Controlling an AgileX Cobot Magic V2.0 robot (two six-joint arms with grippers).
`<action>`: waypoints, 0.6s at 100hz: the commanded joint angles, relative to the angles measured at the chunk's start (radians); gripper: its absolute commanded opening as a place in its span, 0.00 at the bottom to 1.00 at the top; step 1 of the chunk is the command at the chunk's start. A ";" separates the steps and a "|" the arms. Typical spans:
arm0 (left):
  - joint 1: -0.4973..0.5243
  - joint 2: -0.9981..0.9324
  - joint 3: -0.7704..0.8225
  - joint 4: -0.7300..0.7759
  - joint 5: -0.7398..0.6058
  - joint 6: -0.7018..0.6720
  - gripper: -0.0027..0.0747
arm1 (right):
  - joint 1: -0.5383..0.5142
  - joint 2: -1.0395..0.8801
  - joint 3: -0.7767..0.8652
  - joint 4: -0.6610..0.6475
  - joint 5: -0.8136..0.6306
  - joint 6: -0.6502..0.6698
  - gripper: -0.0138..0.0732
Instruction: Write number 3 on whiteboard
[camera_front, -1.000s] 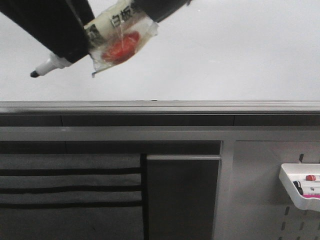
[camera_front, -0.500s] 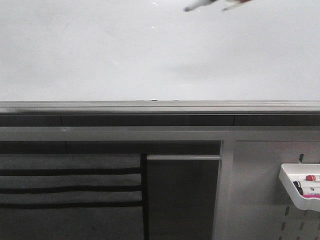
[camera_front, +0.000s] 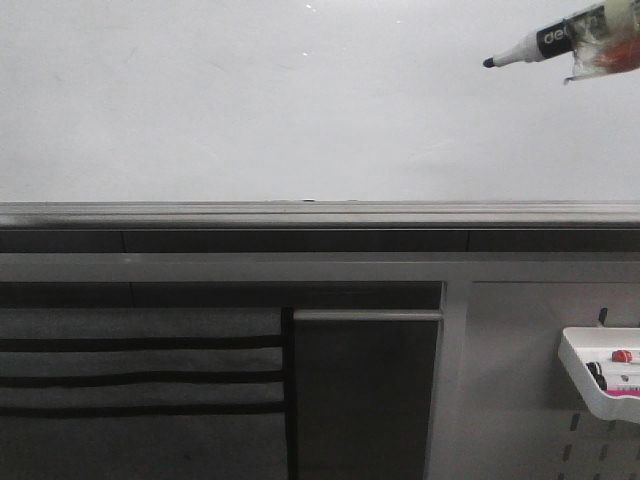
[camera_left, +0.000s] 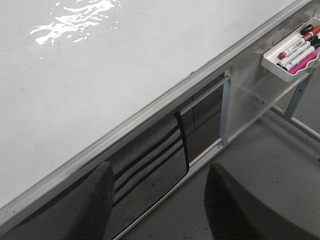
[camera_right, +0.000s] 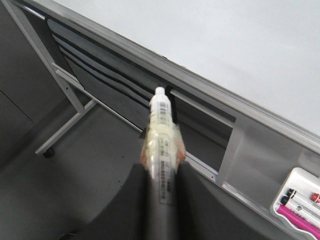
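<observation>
The whiteboard (camera_front: 250, 110) fills the upper half of the front view, glossy and blank; no number 3 is in view on it. A white marker (camera_front: 545, 42) with a black tip enters from the upper right corner, tip pointing left, with clear tape and something red wrapped round its barrel. My right gripper (camera_right: 161, 167) is shut on that marker (camera_right: 161, 125), which points toward the board's lower rail. Whether the tip touches the board cannot be told. My left gripper (camera_left: 160, 167) is open and holds nothing, out of the front view.
A grey metal rail (camera_front: 320, 212) runs along the board's lower edge. Under it are dark fabric pockets (camera_front: 140, 380) and a grey perforated panel carrying a white tray (camera_front: 600, 385) with several markers (camera_left: 297, 47).
The marker swept from the upper left across the top of the board to the upper right. The dark arm that covered the upper left corner has left the front view.
</observation>
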 joint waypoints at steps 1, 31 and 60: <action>0.003 -0.003 -0.024 -0.025 -0.078 -0.012 0.52 | -0.006 -0.007 -0.026 0.052 -0.091 0.002 0.10; 0.003 -0.003 -0.024 -0.025 -0.078 -0.012 0.52 | -0.006 0.164 -0.172 0.098 -0.033 0.024 0.10; 0.003 -0.003 -0.024 -0.025 -0.080 -0.012 0.52 | 0.070 0.488 -0.519 -0.003 0.078 0.057 0.10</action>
